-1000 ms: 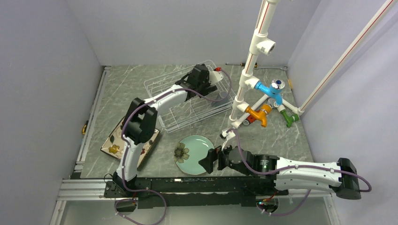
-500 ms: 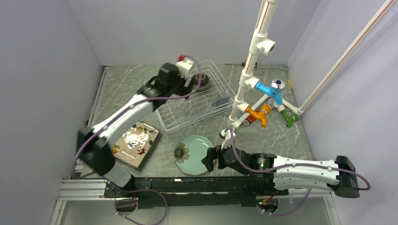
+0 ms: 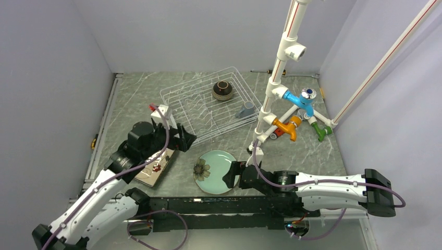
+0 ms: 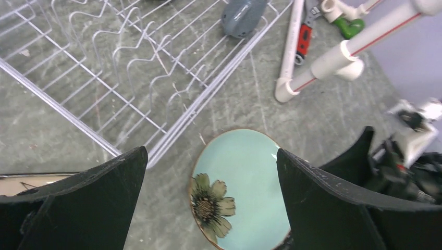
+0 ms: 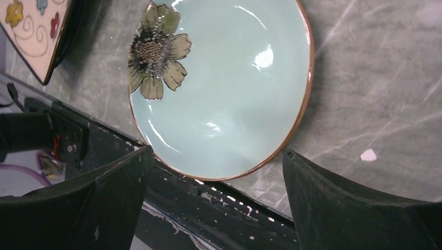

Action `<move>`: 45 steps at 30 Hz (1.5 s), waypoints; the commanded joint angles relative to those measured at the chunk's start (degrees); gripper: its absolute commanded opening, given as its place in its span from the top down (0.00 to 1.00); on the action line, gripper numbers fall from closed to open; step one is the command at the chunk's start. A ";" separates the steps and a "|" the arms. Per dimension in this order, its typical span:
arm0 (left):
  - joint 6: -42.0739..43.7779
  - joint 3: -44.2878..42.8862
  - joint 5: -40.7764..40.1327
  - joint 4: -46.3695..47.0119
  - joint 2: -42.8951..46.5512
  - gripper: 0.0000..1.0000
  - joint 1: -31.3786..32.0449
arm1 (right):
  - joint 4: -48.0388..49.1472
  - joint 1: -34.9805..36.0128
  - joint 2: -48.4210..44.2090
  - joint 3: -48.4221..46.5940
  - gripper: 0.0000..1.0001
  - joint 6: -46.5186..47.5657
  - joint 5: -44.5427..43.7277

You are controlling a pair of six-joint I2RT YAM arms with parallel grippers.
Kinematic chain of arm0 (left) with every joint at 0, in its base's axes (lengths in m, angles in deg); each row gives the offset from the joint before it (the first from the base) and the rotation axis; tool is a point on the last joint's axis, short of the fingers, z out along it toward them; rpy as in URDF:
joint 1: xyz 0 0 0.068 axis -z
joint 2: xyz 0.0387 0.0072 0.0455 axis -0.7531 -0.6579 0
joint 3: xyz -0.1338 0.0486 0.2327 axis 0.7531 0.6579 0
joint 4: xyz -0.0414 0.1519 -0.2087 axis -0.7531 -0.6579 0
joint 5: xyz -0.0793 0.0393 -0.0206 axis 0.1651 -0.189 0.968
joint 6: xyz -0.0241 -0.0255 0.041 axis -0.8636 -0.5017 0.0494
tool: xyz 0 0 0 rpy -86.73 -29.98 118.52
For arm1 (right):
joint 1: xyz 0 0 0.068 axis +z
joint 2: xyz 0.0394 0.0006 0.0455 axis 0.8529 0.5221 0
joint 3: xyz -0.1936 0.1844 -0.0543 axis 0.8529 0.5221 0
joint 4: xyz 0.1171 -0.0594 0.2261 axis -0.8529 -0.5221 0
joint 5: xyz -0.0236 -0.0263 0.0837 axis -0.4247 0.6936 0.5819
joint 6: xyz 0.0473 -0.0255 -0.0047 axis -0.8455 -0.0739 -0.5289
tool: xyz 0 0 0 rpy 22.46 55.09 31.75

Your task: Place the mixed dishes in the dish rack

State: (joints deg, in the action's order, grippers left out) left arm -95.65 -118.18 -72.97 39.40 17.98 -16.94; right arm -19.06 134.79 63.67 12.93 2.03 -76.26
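A white pipe stand with blue, orange and green fittings rises on my right. Its foot is just beside the dish rack, which sits at the back of the table. The brown bowl is in the rack's far end, and the grey mug lies in its right-hand corner next to the pipes. Nothing stands between my grippers and the plates.

The table is dark grey-green marbled stone, closed in by plain pale lilac walls.

My left gripper hangs above the table between the rack's near corner and the cream floral plate, which lies flat at the left. Its fingers are spread wide and hold nothing. From that wrist I look down past them onto the rack's prongs and the pale green plate.

My right gripper is low at the right-hand rim of the pale green plate, which lies flat on the table near my bases with its flower mark up. These fingers are also spread wide, with the plate's rim seen between them from that wrist. I cannot tell whether either finger touches it.
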 commanded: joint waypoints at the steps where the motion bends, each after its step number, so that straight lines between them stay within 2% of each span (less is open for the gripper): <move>1: -6.58 2.04 4.57 0.71 6.33 0.01 -0.28 | -0.13 0.33 0.46 1.52 0.07 -12.88 -2.81; 5: -8.36 4.69 5.83 0.82 9.70 0.00 -0.36 | -4.39 0.29 0.42 2.14 0.07 -17.98 -4.64; 8: -9.36 5.51 6.34 0.37 11.25 0.01 -0.34 | -3.47 0.28 -2.18 5.30 0.09 -21.68 -4.54; 11: -9.72 5.49 7.39 0.04 12.07 0.01 -0.33 | 6.46 0.35 -6.81 13.27 0.25 -23.23 -2.96; 13: -9.85 5.10 7.84 -0.09 12.30 0.01 -0.29 | 11.74 0.30 -9.34 17.31 0.27 -24.61 -3.00; 19: -10.46 4.77 9.39 -0.19 12.27 0.01 -0.30 | 17.48 0.11 -13.90 24.57 0.29 -31.92 -5.85; 23: -11.24 5.68 10.11 0.37 13.18 0.00 -0.31 | 24.37 -0.32 -13.85 29.18 0.36 -34.24 -5.09; 26: -10.61 4.52 9.44 -0.60 12.98 0.01 -0.34 | 24.70 -0.99 -11.56 29.09 0.37 -35.92 -5.04; 31: -10.80 3.60 10.29 -0.82 12.75 0.01 -0.28 | 36.40 -2.23 -4.38 32.03 0.44 -40.40 -4.15; 39: -11.80 4.82 10.41 -1.62 15.43 0.01 -0.34 | 39.81 -5.20 11.39 25.71 0.46 -41.85 1.44; 45: -12.05 4.86 11.39 -2.27 16.64 0.01 -0.34 | 52.37 -7.28 25.74 27.59 0.62 -45.65 5.45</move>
State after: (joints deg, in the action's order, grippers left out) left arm -106.69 -112.50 -62.98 37.36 33.34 -16.98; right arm 29.07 128.24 81.19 36.92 -41.49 -74.75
